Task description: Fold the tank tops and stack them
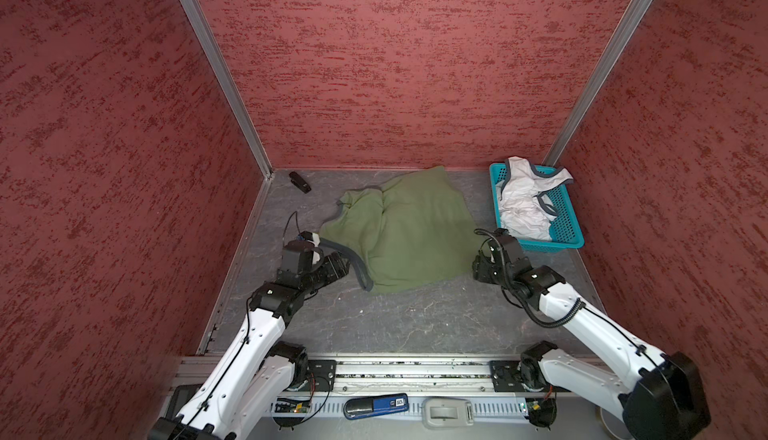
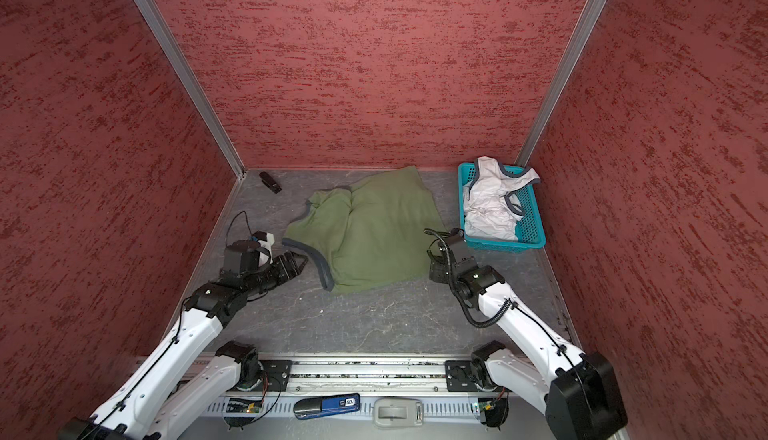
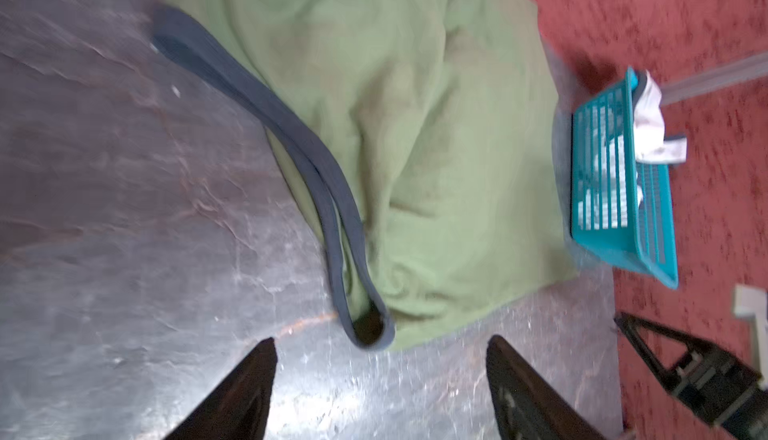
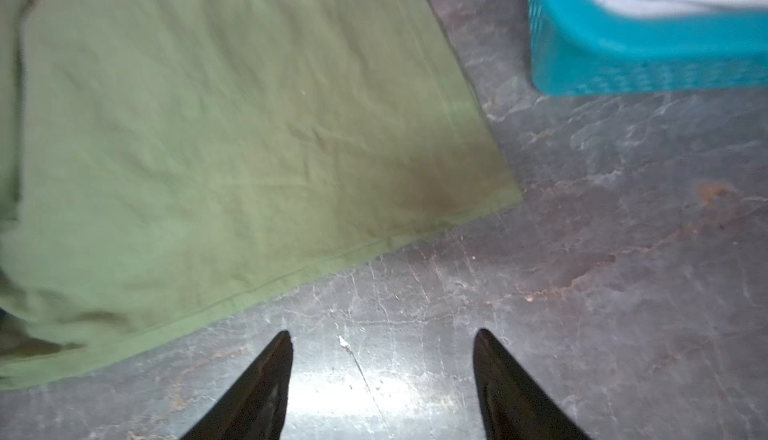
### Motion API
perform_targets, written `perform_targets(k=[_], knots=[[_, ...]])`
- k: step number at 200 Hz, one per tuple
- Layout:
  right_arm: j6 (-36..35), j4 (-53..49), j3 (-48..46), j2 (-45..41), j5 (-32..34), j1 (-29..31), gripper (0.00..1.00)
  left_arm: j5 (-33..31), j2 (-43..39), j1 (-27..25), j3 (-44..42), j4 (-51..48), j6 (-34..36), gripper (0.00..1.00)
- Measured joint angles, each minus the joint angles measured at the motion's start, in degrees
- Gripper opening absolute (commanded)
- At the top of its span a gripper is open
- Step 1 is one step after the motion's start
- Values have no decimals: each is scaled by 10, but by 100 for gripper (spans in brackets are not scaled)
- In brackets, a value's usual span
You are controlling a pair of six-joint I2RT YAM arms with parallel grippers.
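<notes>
1. Clutter first, in the far left corner: a small black object (image 1: 300,182) lies on the tabletop (image 1: 395,321), well apart from the cloth. I cannot tell what it is.
2. The left end effector (image 3: 381,344) is raised at the near left edge of the garment. Its jaws are spread and nothing is between them. The grey armhole trim (image 1: 357,265) loops out just beyond its tips, and in the wrist view they look apart from it.
3. Centre stage is the olive green tank top (image 1: 415,230), lying mid-tabletop with shoulders to the left and hem to the right. Most of it is flat, but a ridge runs through the body and the far left shoulder is bunched. By my reading it is laid out for folding, with no fold made yet.
4. The right end effector (image 4: 382,334) is over bare tabletop just off the near right hem corner. Its jaws are also spread and empty. With one end effector at each near corner, I judge the pair is placed to work that near edge together.
5. On the far right, a turquoise basket (image 1: 567,226) stands close to the wall corner. The white tank top (image 1: 523,197) is crumpled inside it, with a grey-trimmed strap draped over the far rim. It is unfolded, so no stack exists yet.
</notes>
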Motion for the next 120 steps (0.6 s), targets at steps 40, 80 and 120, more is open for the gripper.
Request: perform_targets(k=[40,80,120], knots=[[15,51,53,7,-3,0,72,-78,175,59,115,3,-2,77],[30,88,45,21,-25,1,73,-127,363,84,208,6,9,69],[38,107,16,31,-44,3,73,-140,503,91,296,4,26,58]])
